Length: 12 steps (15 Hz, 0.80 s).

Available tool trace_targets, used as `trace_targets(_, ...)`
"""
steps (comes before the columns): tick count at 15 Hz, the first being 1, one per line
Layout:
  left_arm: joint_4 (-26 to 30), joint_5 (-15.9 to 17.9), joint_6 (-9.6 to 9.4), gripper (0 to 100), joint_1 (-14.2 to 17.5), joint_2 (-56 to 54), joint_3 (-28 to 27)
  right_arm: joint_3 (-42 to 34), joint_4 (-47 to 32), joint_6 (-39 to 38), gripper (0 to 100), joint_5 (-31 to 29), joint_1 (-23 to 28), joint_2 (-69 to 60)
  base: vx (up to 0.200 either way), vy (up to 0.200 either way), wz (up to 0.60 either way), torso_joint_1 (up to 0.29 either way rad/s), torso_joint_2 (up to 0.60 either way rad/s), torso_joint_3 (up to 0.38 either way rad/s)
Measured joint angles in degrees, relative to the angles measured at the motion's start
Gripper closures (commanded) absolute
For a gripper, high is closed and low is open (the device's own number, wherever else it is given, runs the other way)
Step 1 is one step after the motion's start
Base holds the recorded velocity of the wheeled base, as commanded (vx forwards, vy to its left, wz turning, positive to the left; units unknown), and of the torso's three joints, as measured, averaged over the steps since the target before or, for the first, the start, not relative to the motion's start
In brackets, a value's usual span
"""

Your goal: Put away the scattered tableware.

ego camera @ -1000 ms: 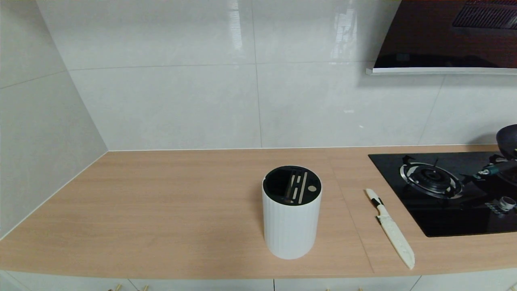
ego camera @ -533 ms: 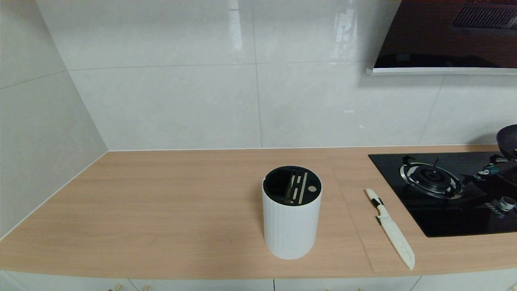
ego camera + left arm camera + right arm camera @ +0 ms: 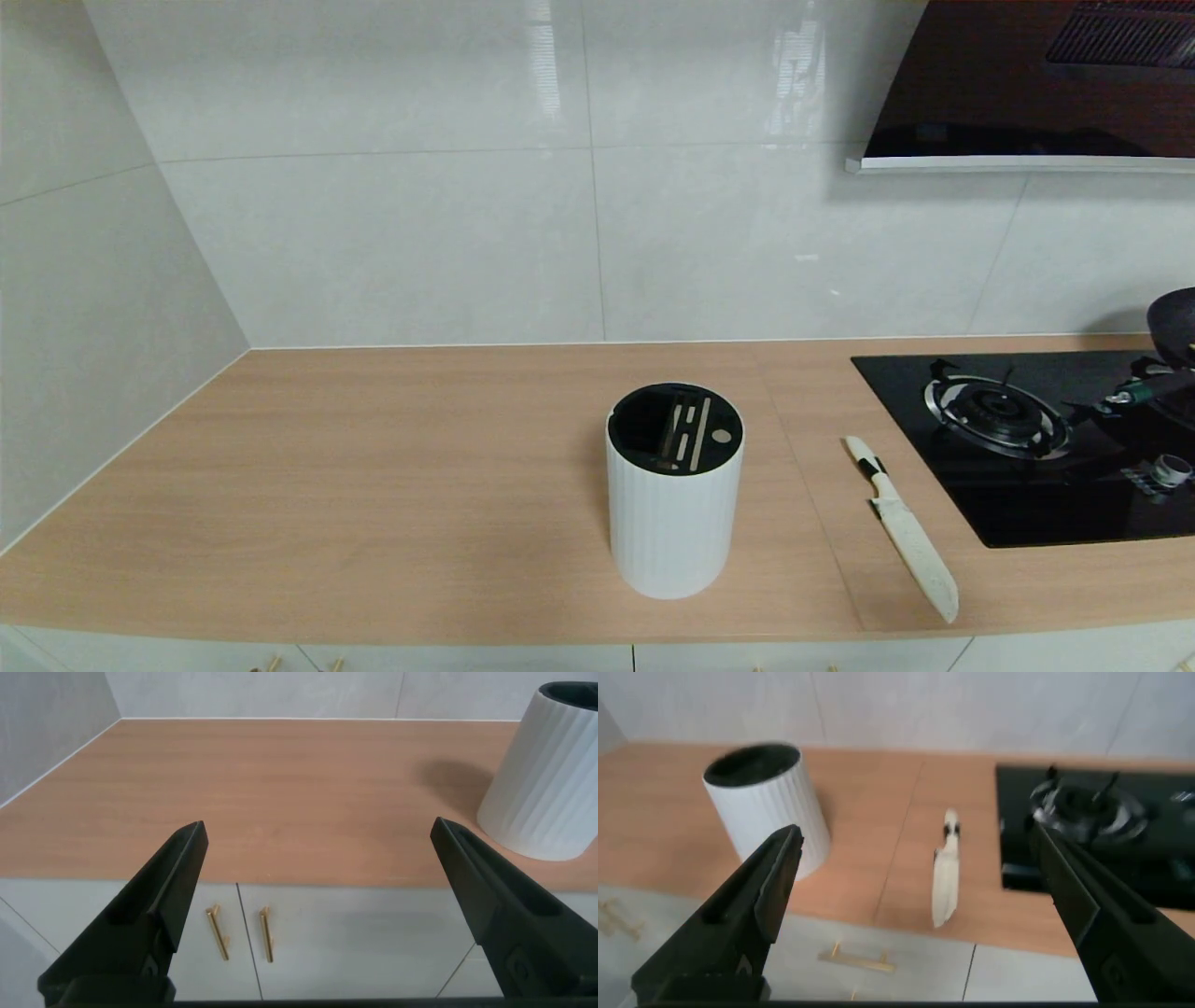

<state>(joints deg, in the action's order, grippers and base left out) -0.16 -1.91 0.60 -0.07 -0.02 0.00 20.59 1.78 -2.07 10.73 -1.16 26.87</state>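
Since the knife point(image 3: 901, 527) is the only loose piece on the bench point(image 3: 373, 485), it all comes down to how it lies from the right tool point(image 3: 913, 835). It's pretty much dead ahead, just past the bench's front edge and lined up with the gap between the two fingers. Those fingers are spread wide with nothing in them. The knife's long axis runs away from the tool, with the blade tip at the near end by the edge and the handle at the far end toward the wall. So the fingers already sit crosswise to it, which looks handy, though a grab would probably want to go further out to the handle. The white ribbed holder point(image 3: 674, 504) stands upright off to this tool's left, apart from the knife, slots facing up. The left tool point(image 3: 318, 826) is wide open and empty too, out in front of the bench with the holder ahead and to its right — the knife lies beyond that, so the right arm looks nearer by far.
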Motion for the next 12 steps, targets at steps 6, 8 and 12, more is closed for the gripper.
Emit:
trace_targets(6, 0.0, 0.0, 0.0, 0, 0.0, 0.0, 0.0, 8.7, 3.8, -0.1, 0, -0.3, -0.9, 31.0, 0.0, 0.0, 0.0, 0.0, 0.0, 0.0)
trace_targets(8, 0.0, 0.0, -0.02, 0, 0.0, 0.0, 0.0, 10.1, 10.1, 0.1, 0, -3.6, -1.8, 43.6, 0.0, 0.0, 0.0, 0.0, 0.0, 0.0)
trace_targets(12, 0.0, 0.0, 0.0, 0, 0.0, 0.0, 0.0, 11.6, 22.3, 1.2, 0, -11.0, -5.0, 64.0, 0.0, 0.0, 0.0, 0.0, 0.0, 0.0)
